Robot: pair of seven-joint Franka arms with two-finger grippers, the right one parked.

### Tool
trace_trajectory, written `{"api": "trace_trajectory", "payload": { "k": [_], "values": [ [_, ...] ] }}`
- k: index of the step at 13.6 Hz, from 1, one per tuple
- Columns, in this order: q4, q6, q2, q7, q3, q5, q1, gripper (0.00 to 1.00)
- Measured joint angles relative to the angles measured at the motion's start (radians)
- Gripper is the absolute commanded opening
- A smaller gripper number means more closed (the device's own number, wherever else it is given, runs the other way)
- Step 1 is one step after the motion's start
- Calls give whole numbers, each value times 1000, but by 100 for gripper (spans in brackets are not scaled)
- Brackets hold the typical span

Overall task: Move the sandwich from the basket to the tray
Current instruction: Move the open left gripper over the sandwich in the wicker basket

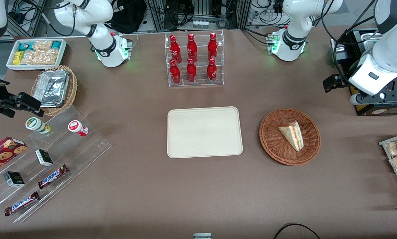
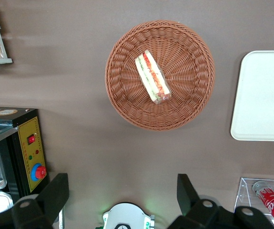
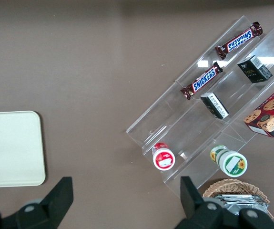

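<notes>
sandwich (unlabelled) in basket; pincer spread above.

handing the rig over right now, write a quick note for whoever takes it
Gripper: open and empty, held high above the table near the working arm's base, farther from the front camera than the basket, not yet over it.
Sandwich: lying in the basket, untouched.
Tray: beside the basket, toward the parked arm's end, nothing on it.
Done: nothing yet; no approach or grasp.
Left: bring the gripper down over the sandwich, grasp it, lift it clear of the basket rim, carry it to the tray and release.
</notes>
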Motion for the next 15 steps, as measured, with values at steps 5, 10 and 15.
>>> {"api": "trace_trajectory", "payload": {
  "k": [5, 10, 15],
  "values": [
    [-17, -1, 16, 0, 0, 0, 0, 100],
    [-159, 168, 64, 0, -4, 0, 0, 100],
    [-351, 400, 60, 0, -5, 0, -1, 100]
  ]
}}
